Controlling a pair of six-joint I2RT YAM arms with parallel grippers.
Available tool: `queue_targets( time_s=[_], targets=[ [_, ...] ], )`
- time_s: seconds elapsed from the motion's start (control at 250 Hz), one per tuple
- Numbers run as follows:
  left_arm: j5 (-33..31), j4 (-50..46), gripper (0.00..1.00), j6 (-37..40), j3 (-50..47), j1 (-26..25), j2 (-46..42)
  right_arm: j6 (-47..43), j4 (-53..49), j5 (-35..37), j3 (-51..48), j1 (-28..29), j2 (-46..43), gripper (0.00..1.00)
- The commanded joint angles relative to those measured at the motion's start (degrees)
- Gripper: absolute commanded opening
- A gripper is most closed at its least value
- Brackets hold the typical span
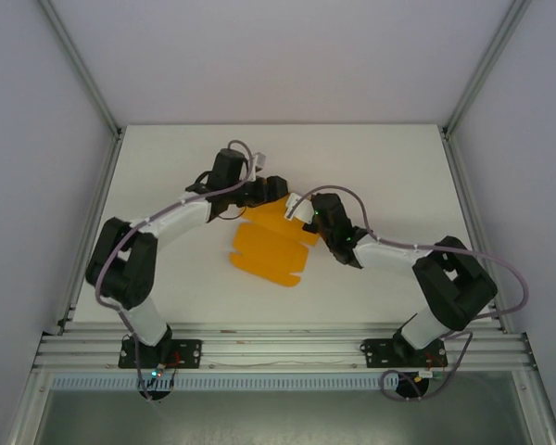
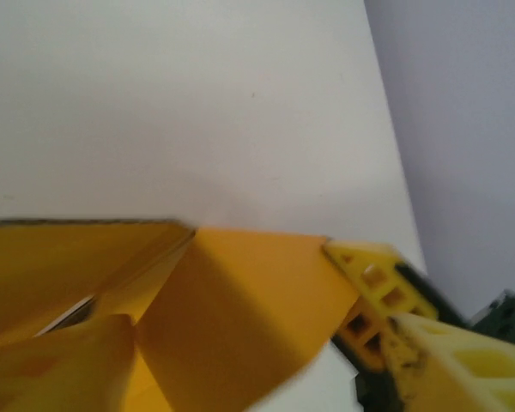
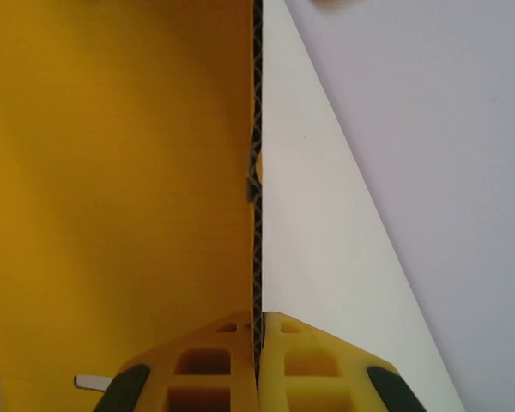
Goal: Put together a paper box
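Right wrist view: the right pincer (image 3: 257,365) is clamped on the raised edge of a box (image 3: 112,172) flap. The box lies part-folded at the middle of the table (image 1: 380,167). The left pincer (image 1: 274,191) is at its far edge; it is open, not gripping. Judged step: raising a wall panel. The next move calls for a steady fold along the crease, with the sheet braced. No writing legible.

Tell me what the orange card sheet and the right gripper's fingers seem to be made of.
The paper box: likely thin corrugated card, matte orange; its pinched edge shows wavy fluting between two liners. The right gripper's fingers: probably moulded or printed hard plastic, yellow, dull sheen, with hollow rectangular pockets.
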Motion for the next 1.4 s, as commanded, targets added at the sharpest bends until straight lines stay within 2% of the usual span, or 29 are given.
queue_targets(
  time_s=[0.0, 0.02, 0.156, 0.34, 0.492, 0.664, 0.955, 1.103, 1.307, 1.395],
  targets=[
    [-10.62, -5.46, 0.97, 6.43, -4.46, 1.36, -8.73, 1.21, -0.89, -0.63, -0.78, -0.71, -3.54, 0.00],
    [-11.86, -5.56, 1.00, 6.68, -5.85, 1.82, -10.22, 1.38, -1.47, -0.82, -0.84, -0.88, -3.93, 0.00],
    [-16.60, -5.47, 1.00, 6.78, -15.05, 8.18, -18.41, 2.88, -3.56, -3.46, -1.77, -2.18, -6.43, 0.00],
    [-22.20, -7.64, 1.00, 7.33, -20.31, 14.84, -18.53, 7.46, -7.72, -11.11, -1.84, -4.14, -10.71, 0.00],
    [-18.57, 0.40, 1.00, 7.28, -21.86, 15.92, -15.08, 8.77, -11.00, -13.65, -0.85, -4.70, -10.85, 0.00],
    [-7.81, 12.21, 1.00, 9.27, -22.61, 15.64, -11.20, 9.67, -10.54, -14.23, 0.01, -4.83, -9.43, 0.00],
    [2.07, 18.66, 0.98, 12.06, -24.80, 13.04, -8.10, 14.53, -7.45, -15.61, 1.45, -5.66, -7.83, 0.00],
    [3.87, 23.86, 0.98, 9.87, -26.99, 12.15, -7.79, 17.79, -7.00, -17.80, 1.90, -6.43, -7.73, 0.00],
    [3.55, 24.74, 0.96, 9.21, -27.22, 12.14, -7.33, 19.92, -6.82, -20.80, 0.79, -7.75, -9.81, 0.00],
    [2.88, 23.17, 0.96, 9.19, -26.46, 12.26, -7.53, 20.50, -9.81, -22.83, 1.36, -8.65, -10.82, 0.00]
  ],
)
